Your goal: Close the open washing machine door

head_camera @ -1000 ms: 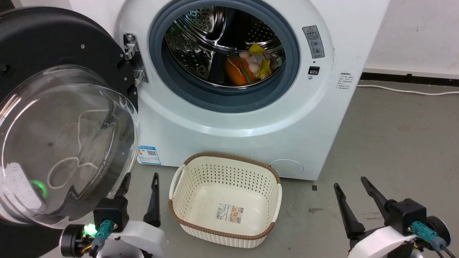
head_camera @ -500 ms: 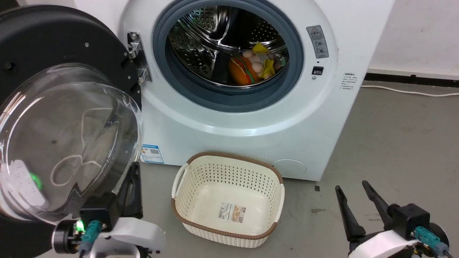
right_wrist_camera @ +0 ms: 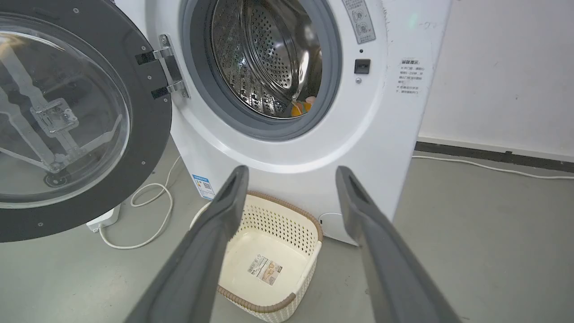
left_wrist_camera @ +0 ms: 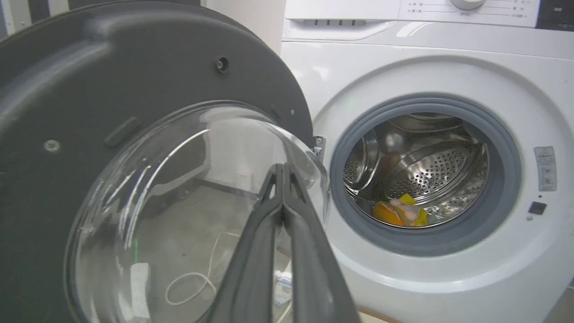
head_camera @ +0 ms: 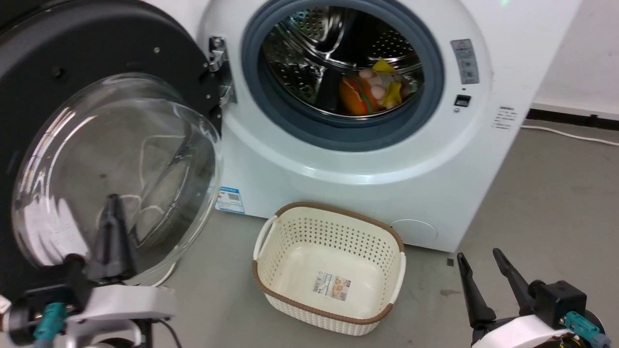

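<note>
The washing machine door (head_camera: 121, 145) is standing wide open, hinged left of the drum opening (head_camera: 343, 72). The left gripper (head_camera: 113, 203) is holding its fingers pressed together before the door glass (contact cannot be confirmed). The right gripper (head_camera: 478, 254) is hovering, fingers spread, right of the basket (head_camera: 338, 211).

Your left gripper (head_camera: 113, 200) and right gripper (head_camera: 478, 255) each carry two long, tapering, matt dark grey fingers (right_wrist_camera: 210, 251). Behind the right pair you see a boxy black housing (head_camera: 556, 296) on a glossy white wrist shell (head_camera: 512, 333), with a teal cable plug (head_camera: 575, 321). The left wrist bears a matching teal plug (head_camera: 48, 325).
</note>
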### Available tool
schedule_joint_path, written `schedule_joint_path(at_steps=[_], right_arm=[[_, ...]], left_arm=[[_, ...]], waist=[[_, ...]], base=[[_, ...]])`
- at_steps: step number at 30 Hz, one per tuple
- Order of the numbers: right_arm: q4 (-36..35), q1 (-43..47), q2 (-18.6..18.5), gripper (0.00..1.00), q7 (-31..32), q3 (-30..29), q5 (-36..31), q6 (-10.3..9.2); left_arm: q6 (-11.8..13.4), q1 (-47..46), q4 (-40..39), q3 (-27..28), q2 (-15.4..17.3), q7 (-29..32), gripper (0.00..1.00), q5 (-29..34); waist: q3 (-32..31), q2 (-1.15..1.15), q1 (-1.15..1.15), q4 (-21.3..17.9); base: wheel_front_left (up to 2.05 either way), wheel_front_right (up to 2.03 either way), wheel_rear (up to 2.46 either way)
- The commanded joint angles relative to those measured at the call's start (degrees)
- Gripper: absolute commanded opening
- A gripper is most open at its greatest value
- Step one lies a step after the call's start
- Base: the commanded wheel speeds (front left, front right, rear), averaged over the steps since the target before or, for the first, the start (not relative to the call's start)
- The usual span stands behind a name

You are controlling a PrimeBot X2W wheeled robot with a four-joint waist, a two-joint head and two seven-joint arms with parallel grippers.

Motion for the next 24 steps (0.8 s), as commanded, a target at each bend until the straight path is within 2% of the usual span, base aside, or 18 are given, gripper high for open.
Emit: schedule_joint_path(at_steps=[1, 3, 4, 7, 13, 15, 16, 24], right_arm=[[0.2, 0.9, 0.0, 1.0, -0.6, 0.1, 0.9, 0.03], [0.5, 1.0, 0.0, 1.0, -1.0, 0.1, 1.3, 0.03], [0.8, 1.1, 0.0, 1.0, -1.4, 0.0, 1.9, 0.03], [1.0, 1.2, 0.0, 1.0, -1.8, 0.0, 2.3, 0.03], [1.3, 1.4, 0.0, 1.0, -2.5, -0.2, 2.9, 0.03], [1.3, 1.3, 0.0, 1.0, -2.7, -0.3, 3.0, 0.03], [1.0, 1.1, 0.0, 1.0, -2.7, -0.5, 2.8, 0.04], [-1.4, 0.6, 0.0, 1.0, -1.4, -1.7, 1.8, 0.04]], left_arm=[[0.5, -0.9, -0.8, 1.0, 0.0, -0.5, 0.0, -0.6], [1.1, -1.3, -1.6, 4.1, 0.0, -0.8, 0.0, -1.5], [2.1, -2.1, -2.5, 8.9, 0.0, -1.3, 0.0, -2.8], [2.4, -3.0, -2.7, 13.4, 0.0, -1.7, 0.0, -3.9], [0.8, -5.7, 0.6, 21.3, 0.8, -2.4, 0.0, -6.2], [0.5, -6.7, 2.9, 23.0, 1.8, -2.6, 0.0, -7.0], [0.3, -8.0, 6.7, 24.8, 3.9, -2.9, 0.0, -7.8], [1.2, -10.3, 14.2, 28.1, 10.3, 0.2, 0.0, -9.2]], waist=[[0.1, 0.0, 0.0, 0.8], [0.2, 0.0, 0.0, 2.1], [0.5, 0.0, 0.0, 4.0], [0.7, 0.0, 0.0, 5.2], [1.6, 0.0, 0.0, 7.2], [2.1, 0.0, 0.0, 7.7], [3.3, 0.0, 0.0, 8.2], [7.9, 0.0, 0.0, 8.8]], base=[[0.0, 0.0, 0.0], [0.0, 0.0, 0.0], [0.0, 0.0, 0.0], [0.0, 0.0, 0.0], [0.0, 0.0, 0.0], [0.0, 0.0, 0.0], [0.0, 0.0, 0.0], [0.0, 0.0, 0.0]])
